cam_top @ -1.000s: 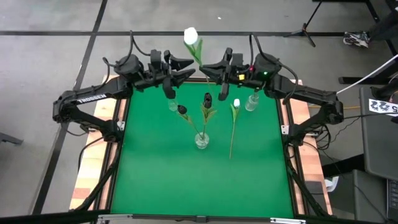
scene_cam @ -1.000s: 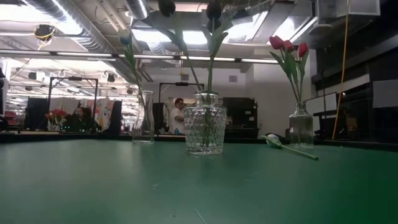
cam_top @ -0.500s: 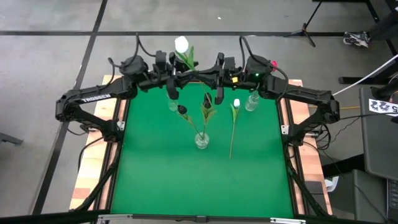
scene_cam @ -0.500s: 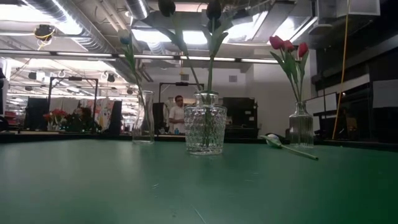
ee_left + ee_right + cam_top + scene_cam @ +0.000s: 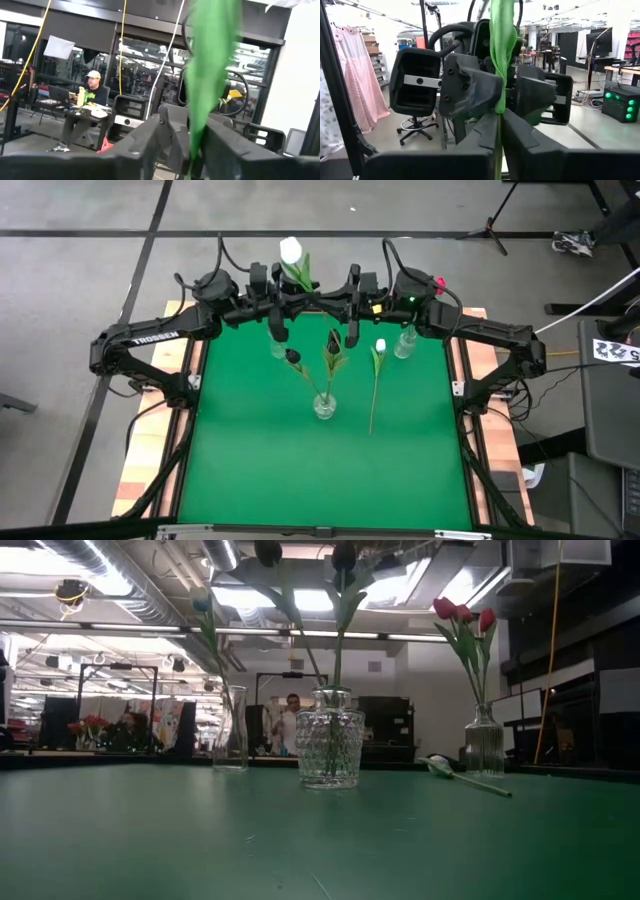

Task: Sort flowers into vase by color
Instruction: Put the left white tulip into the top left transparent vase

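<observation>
A white tulip [image 5: 291,250] stands upright in the air over the table's far edge, between my two grippers. My right gripper [image 5: 322,299] [image 5: 498,135] is shut on its stem. My left gripper [image 5: 297,299] [image 5: 189,150] faces it, open, with one finger on each side of the stem and leaf [image 5: 207,75]. Two black tulips [image 5: 293,356] stand in the middle glass vase [image 5: 324,407]. Pink-red tulips [image 5: 460,612] stand in the right vase [image 5: 484,745]. Another white tulip [image 5: 379,346] lies flat on the mat. My right gripper pinches the white tulip's stem [image 5: 497,120] between its two fingers, just under the green leaf. The fingers come in level from the table's right and lie across the stem. The tulip is lifted clear and upright, with its head above the fingers.
A narrow glass vase [image 5: 279,350] [image 5: 229,730] holding one stem stands under the left arm near the far edge. The green mat [image 5: 260,470] stretches toward the near edge. People sit and stand in the room behind the table.
The right gripper carried the white tulip toward the table's left, and the left gripper moved toward the right. They met over the far edge, fingers facing each other. The tulip's head shifted left with the right gripper. Both arms have kept still for the last half second.
</observation>
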